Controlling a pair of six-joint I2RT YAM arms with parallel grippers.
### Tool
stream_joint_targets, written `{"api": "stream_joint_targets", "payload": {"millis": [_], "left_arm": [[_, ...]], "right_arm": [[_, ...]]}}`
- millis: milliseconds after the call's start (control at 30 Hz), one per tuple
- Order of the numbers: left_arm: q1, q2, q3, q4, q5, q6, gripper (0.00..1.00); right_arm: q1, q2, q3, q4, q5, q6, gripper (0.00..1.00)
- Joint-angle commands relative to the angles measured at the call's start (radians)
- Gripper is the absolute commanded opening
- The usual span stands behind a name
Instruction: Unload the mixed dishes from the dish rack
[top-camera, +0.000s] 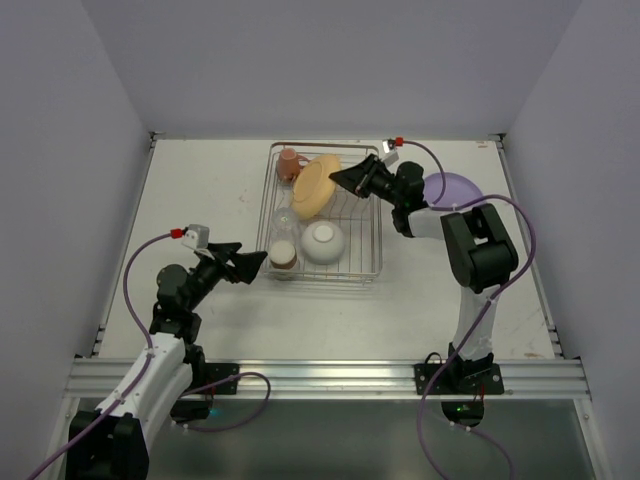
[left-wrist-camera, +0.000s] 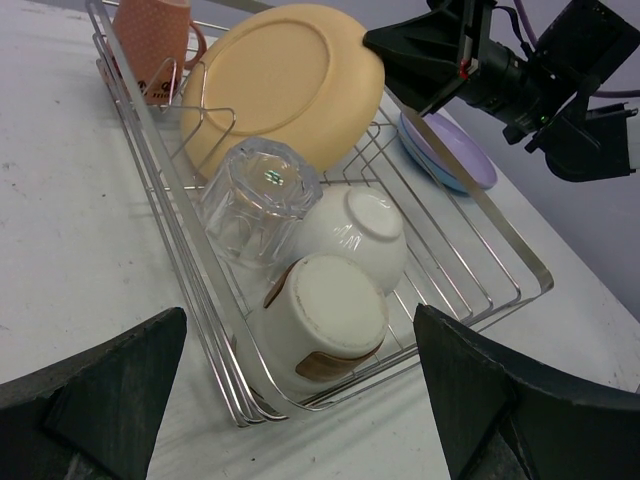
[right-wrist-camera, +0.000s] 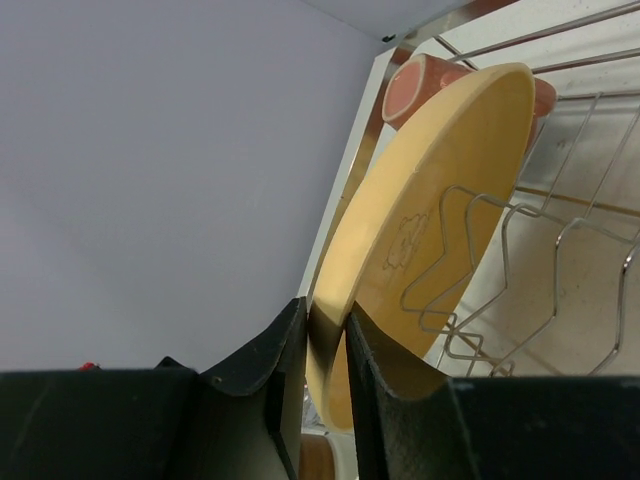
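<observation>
Now I'm clamping right gripper (right-wrist-camera: 325, 335) on yellow-orange plate (right-wrist-camera: 430, 200) rim, in dish rack (top-camera: 377, 240) toward table's far edge; left gripper (top-camera: 252, 263) gaping, small brown cup (top-camera: 283, 257) just ahead.

The claw (right-wrist-camera: 326, 322) grips the lower rim of the yellow-orange plate (right-wrist-camera: 430, 200) at 6 o'clock, one black finger (right-wrist-camera: 268, 362) pressed on each face. The plate stands tilted, rising toward 1 o'clock, where the salmon-pink mug (right-wrist-camera: 412, 85) shows behind its edge. The dish rack's wire tines (right-wrist-camera: 470, 262) cross the plate's face toward 4 o'clock, over the pale desk (right-wrist-camera: 592, 300).
</observation>
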Motion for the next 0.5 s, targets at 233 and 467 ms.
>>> {"api": "stream_joint_targets", "payload": {"millis": [233, 467], "left_arm": [[-0.002, -0.015, 0.002, 0.03, 0.016, 0.002, 1.0], [-0.002, -0.015, 0.002, 0.028, 0.015, 0.003, 1.0]], "right_arm": [[0.005, 0.039, -0.003, 0.181, -0.043, 0.1, 0.0], [0.002, 0.062, -0.011, 0.261, -0.055, 0.15, 0.0]]}}
